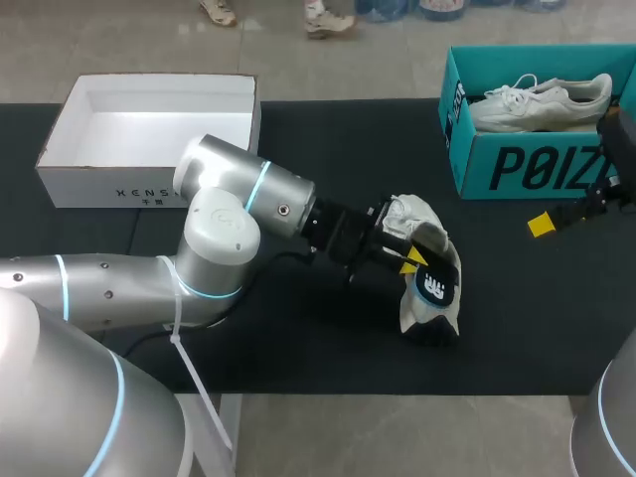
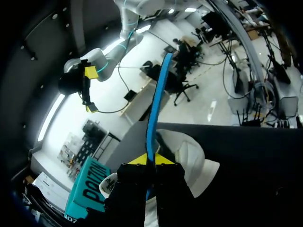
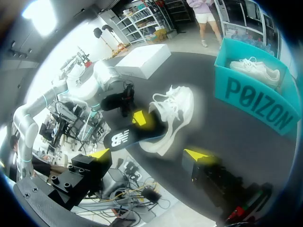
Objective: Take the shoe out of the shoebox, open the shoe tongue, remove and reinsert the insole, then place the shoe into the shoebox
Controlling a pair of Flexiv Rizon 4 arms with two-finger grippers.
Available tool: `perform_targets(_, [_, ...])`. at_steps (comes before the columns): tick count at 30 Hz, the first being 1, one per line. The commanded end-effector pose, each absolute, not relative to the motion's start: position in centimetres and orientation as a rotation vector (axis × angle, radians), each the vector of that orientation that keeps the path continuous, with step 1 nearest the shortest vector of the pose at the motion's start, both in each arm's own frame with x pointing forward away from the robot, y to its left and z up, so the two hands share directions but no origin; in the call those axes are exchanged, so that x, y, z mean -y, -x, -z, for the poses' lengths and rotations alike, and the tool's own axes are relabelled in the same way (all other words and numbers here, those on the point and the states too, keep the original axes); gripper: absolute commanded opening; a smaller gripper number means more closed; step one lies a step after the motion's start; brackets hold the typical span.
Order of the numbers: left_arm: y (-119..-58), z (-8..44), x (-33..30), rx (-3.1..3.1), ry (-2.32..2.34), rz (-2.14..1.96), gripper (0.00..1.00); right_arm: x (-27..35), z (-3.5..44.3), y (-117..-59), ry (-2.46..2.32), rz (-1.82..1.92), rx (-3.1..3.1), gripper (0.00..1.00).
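A white shoe (image 1: pixel 415 221) lies on its side on the black mat (image 1: pixel 328 338), right of the middle. My left gripper (image 1: pixel 409 256) is shut on the edge of its black insole (image 1: pixel 437 283), which has a white logo and is held against the shoe's opening. In the left wrist view the yellow tips (image 2: pixel 151 160) pinch the insole's blue edge (image 2: pixel 154 113) over the shoe (image 2: pixel 191 158). My right gripper (image 3: pixel 147 154) stands open and empty, apart from the shoe (image 3: pixel 176 109) and the insole (image 3: pixel 129 138); in the head view it (image 1: pixel 568 214) is by the teal shoebox (image 1: pixel 517 164).
The teal shoebox (image 3: pixel 255 101) at the back right holds a second white shoe (image 1: pixel 542 101). An open white box (image 1: pixel 149 134) stands at the back left. My left arm (image 1: pixel 229 214) stretches across the mat's middle.
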State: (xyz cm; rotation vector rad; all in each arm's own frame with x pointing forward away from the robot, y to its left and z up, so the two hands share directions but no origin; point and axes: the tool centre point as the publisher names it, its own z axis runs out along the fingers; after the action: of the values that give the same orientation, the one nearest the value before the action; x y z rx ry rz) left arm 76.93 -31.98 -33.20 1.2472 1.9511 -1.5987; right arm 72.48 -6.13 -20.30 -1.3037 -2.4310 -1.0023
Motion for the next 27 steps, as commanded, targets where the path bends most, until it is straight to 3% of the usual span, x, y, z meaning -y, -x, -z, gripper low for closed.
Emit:
perform_targets(1, [-77.3, 33.8, 31.6, -1.965, -1.264, 1.579, 0.0, 6.1, 20.3, -72.3, 1.308, 1.001, 2.433, 1.0])
perform_targets(20, [-79.1, 35.8, 32.2, -1.986, -1.286, 1.525, 0.0, 6.1, 20.3, -72.3, 1.308, 1.001, 2.433, 1.0])
perform_targets(22, [-78.6, 35.5, 32.2, -1.987, -1.285, 1.529, 0.4, 6.1, 20.3, -72.3, 1.308, 1.001, 2.433, 1.0])
perform_targets(23, [-78.4, 35.3, 32.1, -1.987, -1.284, 1.53, 0.82, 6.1, 20.3, -72.3, 1.308, 1.001, 2.433, 1.0])
perform_targets(24, [-78.2, 35.2, 32.0, -1.985, -1.279, 1.536, 1.0, 6.1, 20.3, -72.3, 1.308, 1.001, 2.433, 1.0])
perform_targets(27, [-77.7, 34.5, 31.6, -1.981, -1.266, 1.541, 0.98, 6.1, 20.3, -72.3, 1.308, 1.001, 2.433, 1.0])
